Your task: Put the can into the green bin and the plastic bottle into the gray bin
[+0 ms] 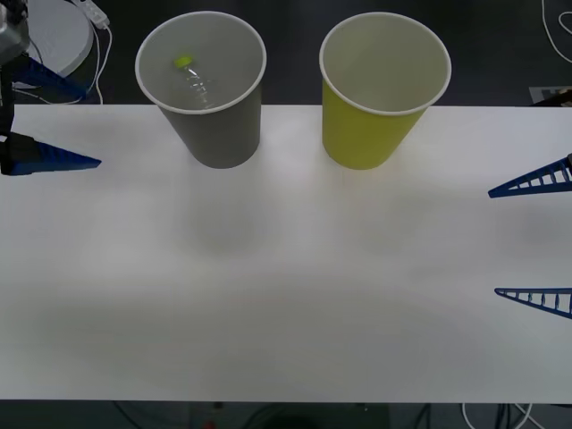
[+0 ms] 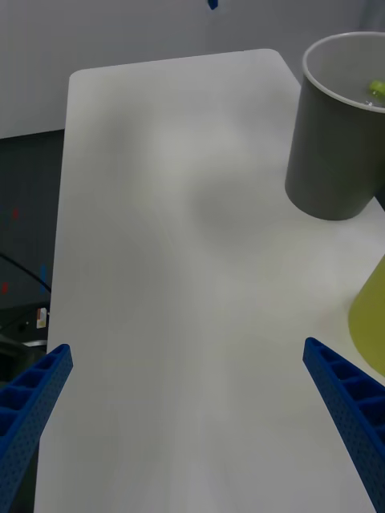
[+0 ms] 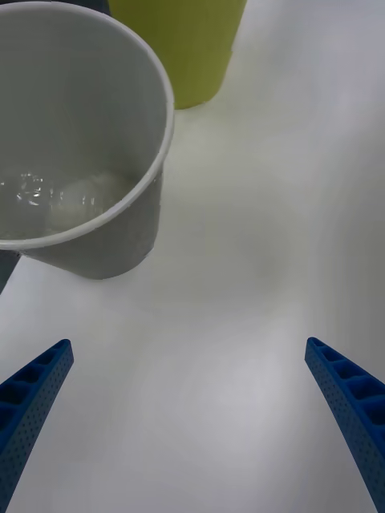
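We see the plastic bottle (image 1: 194,82) lying inside the gray bin (image 1: 207,125), its lime-green cap up near the inner wall. The green bin (image 1: 374,116) stands just beside it at the far edge of the white worktop (image 1: 286,286); its visible inside looks pale and bare, though we cannot see right down to the bottom. No can lies on the worktop.

Our left hand (image 1: 36,121) sits at the worktop's left edge near the gray bin, fingers spread wide and holding nothing. Our right hand (image 1: 536,239) waits at the right edge, well apart from both cups, also wide open and empty.

The bottle half of the task looks done to us. For the step in hand, we judge it best to draw the left hand away without brushing the light paper cup, which would tip easily.

Both hands are cut off at the front view's edges. From the left wrist the bottle is only a glassy glint (image 3: 32,191), and the green bin's rim is cut off there.
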### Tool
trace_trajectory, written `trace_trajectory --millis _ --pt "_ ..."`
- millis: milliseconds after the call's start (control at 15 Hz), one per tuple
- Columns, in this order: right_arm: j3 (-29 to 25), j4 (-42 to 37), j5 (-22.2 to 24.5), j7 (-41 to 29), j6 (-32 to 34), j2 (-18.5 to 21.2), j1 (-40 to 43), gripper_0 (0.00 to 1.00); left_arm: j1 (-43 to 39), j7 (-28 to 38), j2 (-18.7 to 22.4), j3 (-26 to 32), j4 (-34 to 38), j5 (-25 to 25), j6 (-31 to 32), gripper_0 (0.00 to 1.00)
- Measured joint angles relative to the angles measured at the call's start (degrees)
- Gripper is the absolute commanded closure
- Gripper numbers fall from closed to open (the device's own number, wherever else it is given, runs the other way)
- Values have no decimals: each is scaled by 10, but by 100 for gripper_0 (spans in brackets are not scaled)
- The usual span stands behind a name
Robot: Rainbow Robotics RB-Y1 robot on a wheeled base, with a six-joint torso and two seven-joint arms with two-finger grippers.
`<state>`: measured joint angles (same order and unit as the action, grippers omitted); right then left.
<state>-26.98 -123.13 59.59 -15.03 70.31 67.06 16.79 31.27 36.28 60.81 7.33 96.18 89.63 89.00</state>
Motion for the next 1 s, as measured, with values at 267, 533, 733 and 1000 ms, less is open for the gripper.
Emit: trace_trajectory --millis 267,533,733,1000 --pt "0 0 0 0 0 0 0 0 -84 -66 0 43 31 -39 -16 0" --pt "0 0 0 0 0 0 0 0 -158 -130 -1 77 56 -91 -24 0" --pt "0 0 0 0 0 0 0 0 -201 -167 -1 95 68 -125 -24 0" --pt "0 0 0 0 0 0 0 0 -259 -190 -1 129 112 -146 -26 0"
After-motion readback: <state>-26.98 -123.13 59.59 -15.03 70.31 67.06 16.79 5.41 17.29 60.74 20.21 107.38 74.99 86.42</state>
